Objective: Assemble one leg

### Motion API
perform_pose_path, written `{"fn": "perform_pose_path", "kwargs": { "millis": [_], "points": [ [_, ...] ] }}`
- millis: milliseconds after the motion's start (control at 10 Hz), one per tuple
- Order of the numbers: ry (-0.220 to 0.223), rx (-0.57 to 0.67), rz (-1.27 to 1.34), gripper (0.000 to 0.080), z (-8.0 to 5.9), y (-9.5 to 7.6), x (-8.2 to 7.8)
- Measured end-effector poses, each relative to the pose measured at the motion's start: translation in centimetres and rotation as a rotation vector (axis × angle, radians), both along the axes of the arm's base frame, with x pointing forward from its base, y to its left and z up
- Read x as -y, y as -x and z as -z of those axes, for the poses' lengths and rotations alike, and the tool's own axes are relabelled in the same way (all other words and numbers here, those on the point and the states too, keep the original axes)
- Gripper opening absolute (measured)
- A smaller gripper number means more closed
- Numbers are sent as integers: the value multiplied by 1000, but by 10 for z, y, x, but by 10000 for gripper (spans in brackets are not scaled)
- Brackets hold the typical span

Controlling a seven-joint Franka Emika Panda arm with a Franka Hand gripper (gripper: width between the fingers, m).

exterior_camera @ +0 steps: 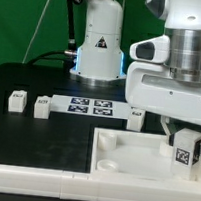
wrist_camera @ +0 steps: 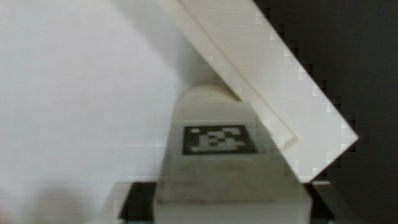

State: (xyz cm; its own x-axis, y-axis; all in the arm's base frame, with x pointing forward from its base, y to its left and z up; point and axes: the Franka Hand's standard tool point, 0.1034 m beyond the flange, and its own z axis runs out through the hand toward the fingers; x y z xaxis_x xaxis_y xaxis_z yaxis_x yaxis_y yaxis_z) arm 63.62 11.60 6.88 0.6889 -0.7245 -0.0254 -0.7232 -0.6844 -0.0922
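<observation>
The black worktop [exterior_camera: 30, 81] carries everything. Largest on it is the square white tabletop piece [exterior_camera: 118, 156], lying flat with a recess at its corner, close to the worktop's near edge toward the exterior view's right. In the wrist view its pale edge [wrist_camera: 267, 85] runs slantwise across the picture.

The arm comes down over that piece, and the tool [exterior_camera: 186, 148] is clenched on one leg [exterior_camera: 185, 150], a small white block whose tag faces the exterior camera. The leg sits just above the tabletop piece, near its right-hand side; whether it touches the surface I cannot tell. The wrist view shows the same leg [wrist_camera: 217, 135] between the two dark fingers [wrist_camera: 139, 198], tag in full sight.

The marker board [exterior_camera: 91, 109] lies flat mid-worktop, behind the tabletop piece. Further legs stand loose: one [exterior_camera: 16, 101] toward the left edge, one [exterior_camera: 42, 104] just beside the marker board's left end, one [exterior_camera: 135, 115] by its right end.
</observation>
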Motion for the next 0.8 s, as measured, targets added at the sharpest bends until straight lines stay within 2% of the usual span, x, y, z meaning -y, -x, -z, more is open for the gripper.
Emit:
{"fn": "perform_pose_path", "kwargs": {
  "millis": [300,400,600,700,800],
  "points": [
    [-13,-20,237,291,0,0,1],
    [-14,-20,240,291,0,0,0],
    [-12,-16,202,571,0,0,0],
    [-11,-14,174,571,0,0,-1],
    [-8,-8,101,635,0,0,-3]
  ]
}}
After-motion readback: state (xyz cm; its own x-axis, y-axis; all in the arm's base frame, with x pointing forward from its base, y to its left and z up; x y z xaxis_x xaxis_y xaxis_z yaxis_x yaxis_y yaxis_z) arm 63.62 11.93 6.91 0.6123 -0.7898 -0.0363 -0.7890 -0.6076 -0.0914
